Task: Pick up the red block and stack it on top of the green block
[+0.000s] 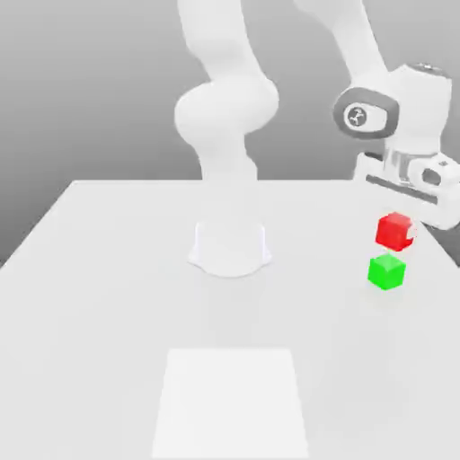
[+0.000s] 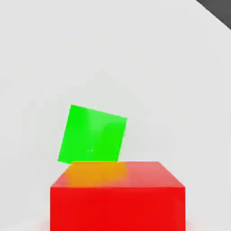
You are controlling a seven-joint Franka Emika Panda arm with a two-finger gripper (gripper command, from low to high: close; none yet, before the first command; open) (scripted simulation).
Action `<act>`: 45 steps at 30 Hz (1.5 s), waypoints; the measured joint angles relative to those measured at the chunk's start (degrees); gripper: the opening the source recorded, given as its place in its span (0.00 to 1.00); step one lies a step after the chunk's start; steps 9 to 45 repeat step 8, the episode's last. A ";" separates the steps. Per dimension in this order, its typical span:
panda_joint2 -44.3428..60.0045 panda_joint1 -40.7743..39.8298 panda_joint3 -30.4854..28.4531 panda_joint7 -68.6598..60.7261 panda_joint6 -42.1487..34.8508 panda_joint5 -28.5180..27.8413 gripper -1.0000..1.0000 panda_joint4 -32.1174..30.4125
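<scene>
Red block (image 1: 393, 230) clenched in tool (image 1: 406, 232), off table (image 1: 108, 296), just above green block (image 1: 386, 270)

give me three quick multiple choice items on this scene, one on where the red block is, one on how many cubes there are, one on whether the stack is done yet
1. Where is the red block relative to the green block in the exterior view?
A. Raised above it, at the gripper
B. Far off at the view's left
C. Underneath it

2. How many cubes are in the scene?
A. One
B. Two
C. Four

3. What is the state of the stack?
A. Red rests squarely on green
B. Green rests on red
C. Not yet stacked

Answers:
1. A, the red block sits just under the hand, higher in the view than the green block on the table.
2. B, one red and one green cube are visible.
3. C, a gap of table shows between the two blocks in the exterior view.
</scene>
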 joint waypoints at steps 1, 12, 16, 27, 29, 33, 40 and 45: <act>2.01 0.11 0.01 0.56 1.92 -1.17 0.00 0.04; 10.11 -3.53 -0.39 6.00 9.54 -9.44 1.00 0.27; 10.11 -3.53 -0.39 6.00 9.54 -9.44 1.00 0.27; 10.11 -3.53 -0.39 6.00 9.54 -9.44 1.00 0.27; 10.11 -3.53 -0.39 6.00 9.54 -9.44 1.00 0.27; 10.11 -3.53 -0.39 6.00 9.54 -9.44 1.00 0.27; 10.11 -3.53 -0.39 6.00 9.54 -9.44 1.00 0.27; 10.11 -3.53 -0.39 6.00 9.54 -9.44 1.00 0.27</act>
